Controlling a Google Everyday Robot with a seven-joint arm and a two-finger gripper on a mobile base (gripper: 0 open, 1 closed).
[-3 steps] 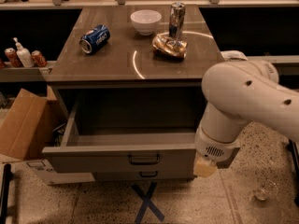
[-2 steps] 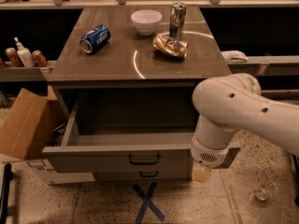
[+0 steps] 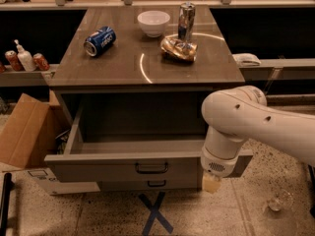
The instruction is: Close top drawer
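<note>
Leans white arm (image 3: pixel 256 119) further left, gripper (image 3: pixel 211 183) at right end of wide grey top drawer (image 3: pixel 98 170), grip state untellable; likely stiff, free-sliding, pushed on flat front.

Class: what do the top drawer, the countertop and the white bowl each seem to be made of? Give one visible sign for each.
Top drawer: matte grey, likely painted metal or laminate; no glare. Countertop: polished brown laminate or stone; it mirrors a light ring. Bowl: glossy white, probably ceramic. The hand sits at the drawer front's right end.
</note>
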